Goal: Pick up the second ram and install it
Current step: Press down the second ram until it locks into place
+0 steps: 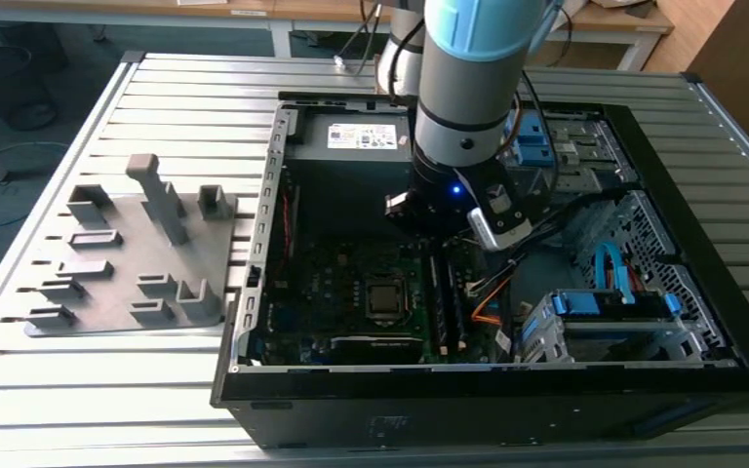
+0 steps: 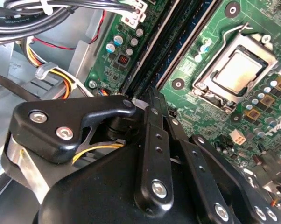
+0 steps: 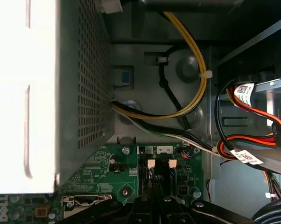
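Second ram point(image 1: 456, 312), thin dark stick, seated in motherboard point(image 1: 348, 292) slot

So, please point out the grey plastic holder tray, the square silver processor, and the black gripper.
Grey plastic holder tray point(image 1: 108, 310): exterior view, flat base near its front edge.
Square silver processor point(image 2: 235, 71): second wrist view, centre of its metal lid.
Black gripper point(image 2: 155, 103): second wrist view, at the fingertips.

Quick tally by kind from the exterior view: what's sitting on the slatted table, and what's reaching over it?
Open computer case: 1
Grey holder tray: 1
Robot arm, reaching into the case: 1
Total: 3
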Available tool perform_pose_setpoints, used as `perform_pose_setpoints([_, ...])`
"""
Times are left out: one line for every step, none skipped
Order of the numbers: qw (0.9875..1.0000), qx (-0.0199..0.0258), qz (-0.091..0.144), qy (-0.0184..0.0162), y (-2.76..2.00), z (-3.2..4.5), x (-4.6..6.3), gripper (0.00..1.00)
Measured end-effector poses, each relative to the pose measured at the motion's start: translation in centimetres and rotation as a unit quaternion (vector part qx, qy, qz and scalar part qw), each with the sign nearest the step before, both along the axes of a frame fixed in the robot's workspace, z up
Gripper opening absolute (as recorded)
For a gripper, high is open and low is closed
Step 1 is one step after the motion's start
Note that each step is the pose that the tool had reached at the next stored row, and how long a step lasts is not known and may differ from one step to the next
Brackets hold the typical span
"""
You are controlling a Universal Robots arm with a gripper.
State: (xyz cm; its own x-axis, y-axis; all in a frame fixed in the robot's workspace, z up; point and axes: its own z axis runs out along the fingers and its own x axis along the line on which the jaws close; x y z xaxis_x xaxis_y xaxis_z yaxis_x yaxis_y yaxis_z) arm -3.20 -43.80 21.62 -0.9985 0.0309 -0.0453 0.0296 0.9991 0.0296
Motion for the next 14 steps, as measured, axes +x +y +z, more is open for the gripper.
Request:
perform_pose_setpoints([1.0000,0.0000,0.000,0.0000,0.00,-0.07,0.0,0.10])
perform_pose_setpoints([1.0000,0.0000,0.000,0.0000,0.00,-0.10,0.0,0.10])
perform_pose_setpoints([1.0000,0.0001,0.000,-0.0001,0.00,-0.10,0.0,0.10])
perform_pose_setpoints([1.0000,0.0001,0.000,-0.0003,0.01,-0.02,0.0,0.10])
perform_pose_setpoints([1.0000,0.0009,0.000,-0.0006,0.03,0.20,0.0,0.10])
perform_pose_setpoints([1.0000,0.0012,0.000,-0.0008,0.05,0.61,0.0,0.10])
perform_pose_setpoints([1.0000,0.0006,0.000,-0.0005,0.02,1.14,0.0,0.10])
perform_pose_setpoints([1.0000,0.0001,0.000,-0.0003,0.00,1.47,0.0,0.10])
perform_pose_setpoints([1.0000,0.0000,0.000,-0.0004,0.00,1.50,0.0,0.10])
perform_pose_setpoints([1.0000,0.0000,0.000,-0.0005,-0.14,1.49,0.0,0.10])
perform_pose_setpoints([1.0000,-0.0003,0.000,-0.0004,-0.47,1.51,0.0,0.10])
perform_pose_setpoints([1.0000,-0.0007,0.000,-0.0004,-0.89,1.50,0.0,0.10])
perform_pose_setpoints([1.0000,-0.0015,0.000,-0.0004,-1.24,1.49,0.0,0.10])
perform_pose_setpoints([1.0000,-0.0026,0.000,-0.0004,-1.56,1.48,0.0,0.10])
